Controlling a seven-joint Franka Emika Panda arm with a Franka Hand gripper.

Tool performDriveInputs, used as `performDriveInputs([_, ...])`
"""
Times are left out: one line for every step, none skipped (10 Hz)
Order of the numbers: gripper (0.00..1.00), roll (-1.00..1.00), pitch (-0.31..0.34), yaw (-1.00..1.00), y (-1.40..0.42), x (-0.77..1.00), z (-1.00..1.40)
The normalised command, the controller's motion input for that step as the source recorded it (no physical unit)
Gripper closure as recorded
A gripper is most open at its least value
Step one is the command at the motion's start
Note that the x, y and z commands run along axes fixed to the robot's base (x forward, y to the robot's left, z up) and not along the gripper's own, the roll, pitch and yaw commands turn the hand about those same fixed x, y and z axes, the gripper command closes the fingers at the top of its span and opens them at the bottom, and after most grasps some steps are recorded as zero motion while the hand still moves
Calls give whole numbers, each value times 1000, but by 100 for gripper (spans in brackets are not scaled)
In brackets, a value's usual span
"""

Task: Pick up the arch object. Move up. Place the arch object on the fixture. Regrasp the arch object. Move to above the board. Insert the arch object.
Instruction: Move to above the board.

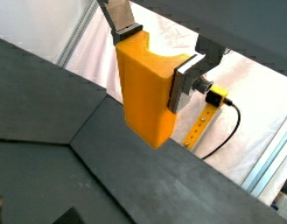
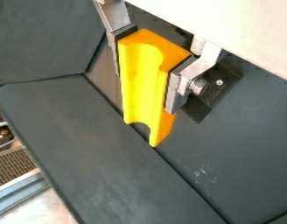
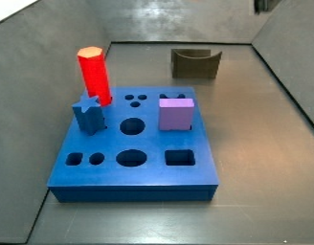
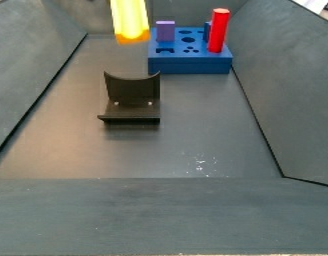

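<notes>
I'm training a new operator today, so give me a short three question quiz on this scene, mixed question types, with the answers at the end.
1. True or false: the arch object rests in the fixture.
2. Which pieces stand on the board? A) red cylinder, purple cube and blue star piece; B) only the red cylinder; C) none.
3. In a few words: where is the gripper and what does it hold?

Key
1. False: it is held in the air, and the fixture's notch is bare.
2. A.
3. Raised above the floor, at the top edge of a side view, shut on the arch object.
</notes>
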Motion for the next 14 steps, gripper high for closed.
performDriveInputs([100, -56, -10, -7, 17, -38, 1000])
performDriveInputs([100, -58, 3, -15, 14, -43, 1000])
performDriveInputs([100, -62, 15, -19, 8, -42, 915])
performDriveInputs([100, -65, 32, -17, 5, -38, 743])
performDriveInputs([100, -67, 57, -12, -1, -32, 514])
performDriveInputs([100, -65, 74, -3, -4, -22, 343])
performDriveInputs([100, -66, 85, 4, -6, -14, 228])
performDriveInputs([100, -1000, -95, -51, -1000, -453, 66])
performDriveInputs([100, -1000, -106, -49, -1000, -454, 75])
performDriveInputs([100, -1000, -117, -50, -1000, -480, 79])
performDriveInputs([100, -1000, -128, -62, -1000, -498, 67])
performDriveInputs([100, -1000, -135, -71, -1000, -510, 78])
performDriveInputs([100, -1000, -138, -76, -1000, -521, 77])
performDriveInputs([100, -1000, -140, -86, -1000, -544, 72])
